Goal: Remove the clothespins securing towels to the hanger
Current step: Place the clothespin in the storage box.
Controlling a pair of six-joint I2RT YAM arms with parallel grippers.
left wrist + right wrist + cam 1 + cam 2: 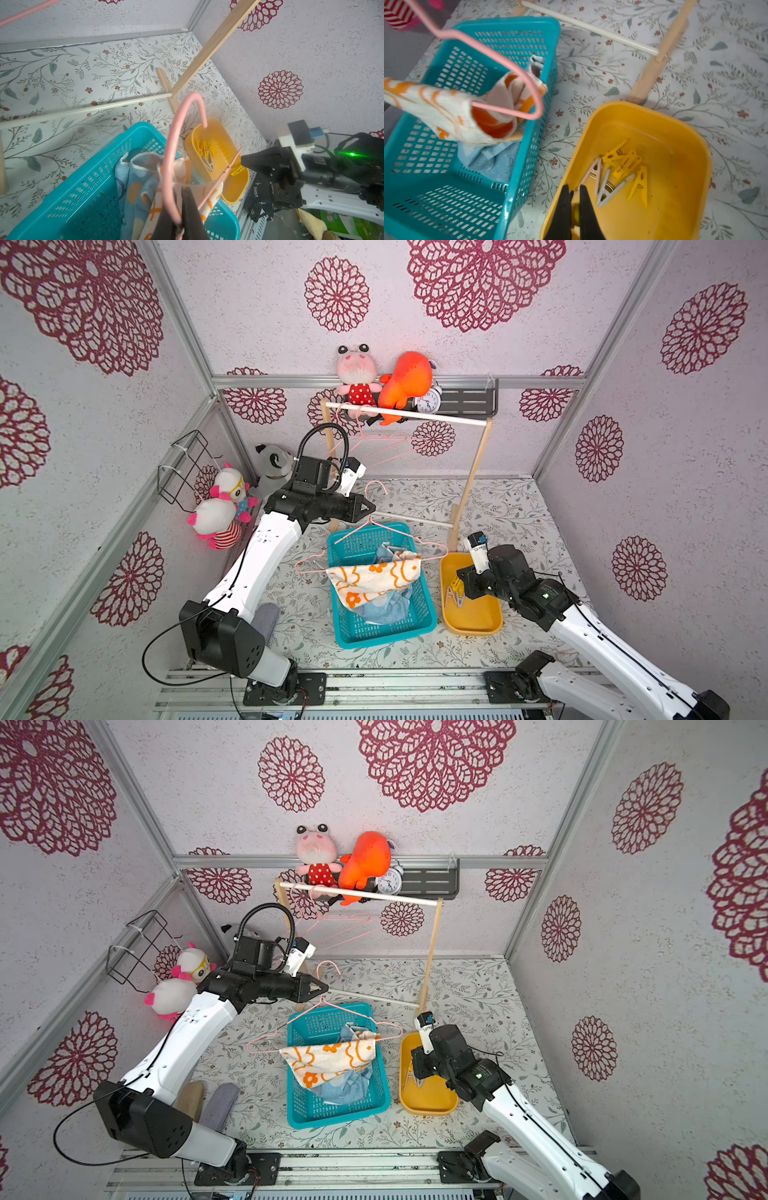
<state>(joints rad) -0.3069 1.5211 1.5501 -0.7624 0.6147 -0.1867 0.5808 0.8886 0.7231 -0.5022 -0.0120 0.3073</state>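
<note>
Shiny yellow plastic tub, blue plastic basket with holes, soft white-and-orange cloth towel, smooth thin pink hanger, pale wood rack post

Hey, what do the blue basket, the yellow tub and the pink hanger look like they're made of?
Blue basket: moulded plastic, semi-glossy; walls and floor are a grid of slots.
Yellow tub: smooth glossy plastic; one seamless shell with soft highlights.
Pink hanger: likely wire under a matte pink coating; thin, bent to shape, core unseen.
</note>
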